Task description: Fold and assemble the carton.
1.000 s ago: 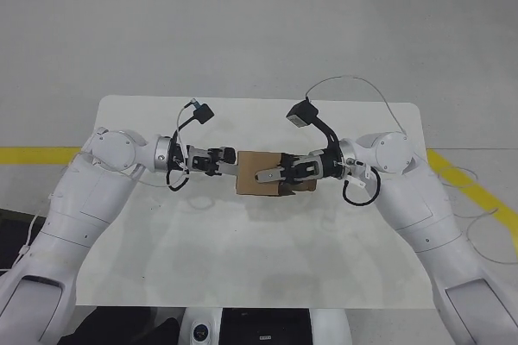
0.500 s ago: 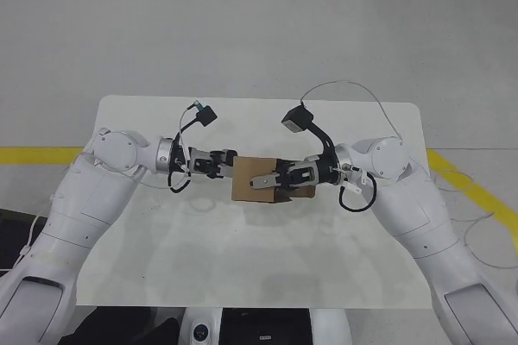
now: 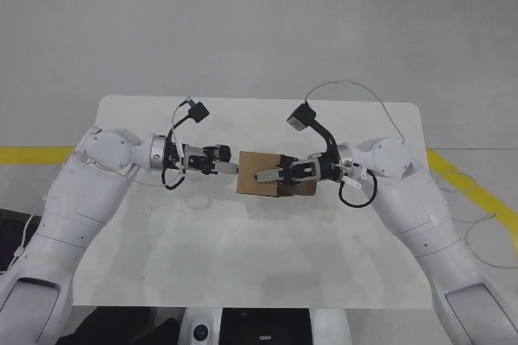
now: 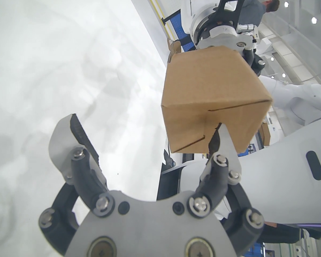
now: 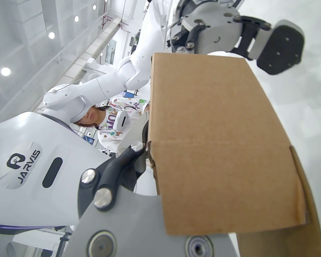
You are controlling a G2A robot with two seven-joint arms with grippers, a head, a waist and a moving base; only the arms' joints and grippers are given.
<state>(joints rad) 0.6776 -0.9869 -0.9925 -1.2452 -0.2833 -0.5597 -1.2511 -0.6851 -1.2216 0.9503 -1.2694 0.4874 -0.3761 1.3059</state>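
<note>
Brown carton (image 3: pixel 252 162) in the right tool (image 3: pixel 266 176) — left tool (image 3: pixel 227 159) agape, just beside

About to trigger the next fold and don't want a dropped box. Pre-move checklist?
1. Right pincer grip on carton: ok, shut on its wall.
2. Left pincer open: ok, jaws wide apart.
3. Left pincer clear of carton: cannot tell, it sits right at the near end.
4. Near end closed: ok, flaps tucked.
5. Flap at the right pincer's end: not ok, sticks out unfolded.
6. Carton resting on table: no, held up in the air.
</note>
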